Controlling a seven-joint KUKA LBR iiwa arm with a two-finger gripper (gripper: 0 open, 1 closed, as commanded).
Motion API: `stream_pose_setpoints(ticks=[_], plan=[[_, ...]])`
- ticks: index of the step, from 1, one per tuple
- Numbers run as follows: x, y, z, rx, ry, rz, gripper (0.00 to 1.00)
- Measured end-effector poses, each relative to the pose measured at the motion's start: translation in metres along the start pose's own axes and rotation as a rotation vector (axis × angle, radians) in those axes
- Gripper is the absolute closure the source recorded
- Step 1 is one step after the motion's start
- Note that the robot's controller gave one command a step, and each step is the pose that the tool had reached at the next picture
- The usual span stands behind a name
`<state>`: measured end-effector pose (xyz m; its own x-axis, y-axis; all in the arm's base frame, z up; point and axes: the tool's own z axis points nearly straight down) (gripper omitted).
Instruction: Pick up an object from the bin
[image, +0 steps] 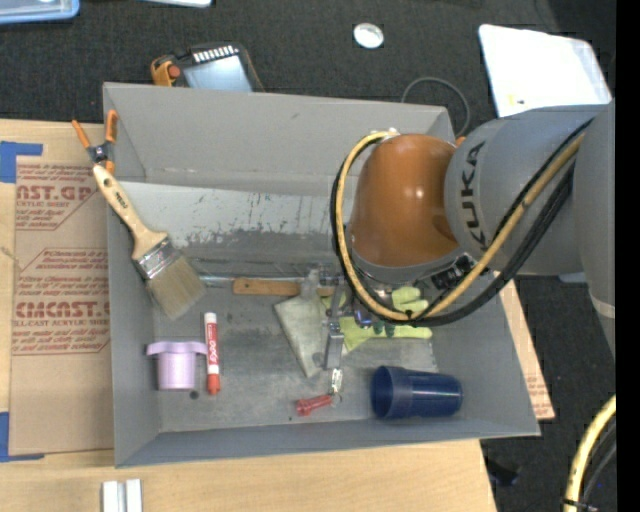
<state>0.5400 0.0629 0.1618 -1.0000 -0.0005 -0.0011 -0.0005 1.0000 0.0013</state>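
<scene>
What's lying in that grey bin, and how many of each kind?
Paintbrush: 1
Red marker: 1
Cups: 2, lilac cup and blue cup
Small red piece: 1
Pale wedge-shaped piece: 1
Wooden-handled tool: 1
Yellow-green thing, partly under the arm: 1
Total: 8

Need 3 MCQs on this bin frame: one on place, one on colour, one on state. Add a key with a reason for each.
1. Where in the bin does the dark blue cup lie?
A) lower right of the view
B) upper left of the view
C) middle of the far wall

2. What colour is the marker beside the lilac plastic piece?
A) green
B) red
C) black

3. How does the dark blue cup rest?
A) upright
B) mouth down
C) on its side

Key:
1 A, it sits by the right wall near the bottom edge.
2 B, its body is red with a white band.
3 C, its open mouth faces the view's left.
</scene>
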Motion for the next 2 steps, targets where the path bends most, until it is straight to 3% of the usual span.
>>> stream_pose_setpoints(ticks=[1,2], plan=[[-0.024,-0.058,0.056,0.0,-0.004,-0.096,0.0],[-0.035,-0.083,0.059,-0.001,-0.002,-0.332,0.0]])
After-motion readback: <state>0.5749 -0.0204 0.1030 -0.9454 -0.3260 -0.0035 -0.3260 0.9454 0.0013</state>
